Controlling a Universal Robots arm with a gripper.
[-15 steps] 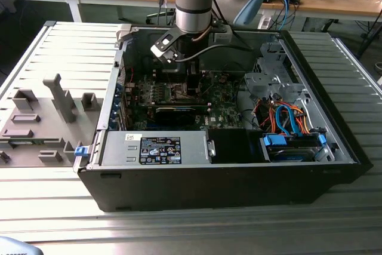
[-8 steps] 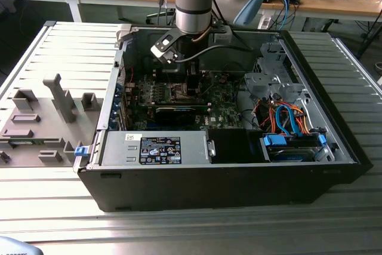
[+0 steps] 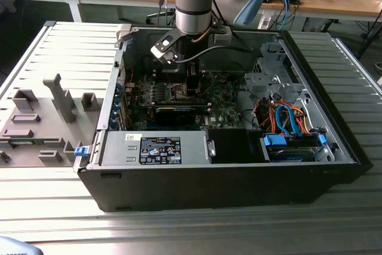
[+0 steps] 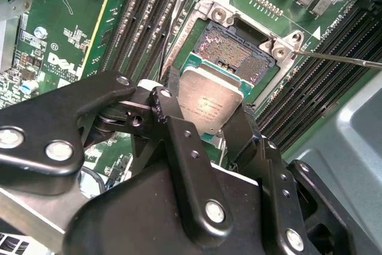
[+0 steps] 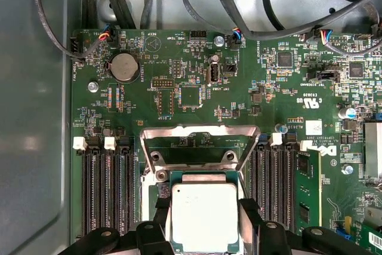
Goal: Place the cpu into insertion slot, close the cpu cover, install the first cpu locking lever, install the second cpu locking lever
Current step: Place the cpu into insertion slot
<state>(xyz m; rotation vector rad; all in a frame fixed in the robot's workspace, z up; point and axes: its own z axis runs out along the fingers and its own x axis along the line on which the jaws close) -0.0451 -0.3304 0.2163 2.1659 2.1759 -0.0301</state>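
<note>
cpu (image 4: pixel 209 100) metal top up, sides parallel to insertion slot (image 4: pixel 236 52) rim; gripper (image 4: pixel 203 120) clamped on opposite edges.

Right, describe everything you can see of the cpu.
The cpu is a flat square chip: pale silver-grey metal top with faint print, thin green edge around it. The gripper holds it by two opposite sides, black fingers against its edges. It hangs partly over the open insertion slot; contact with the slot cannot be judged.
</note>
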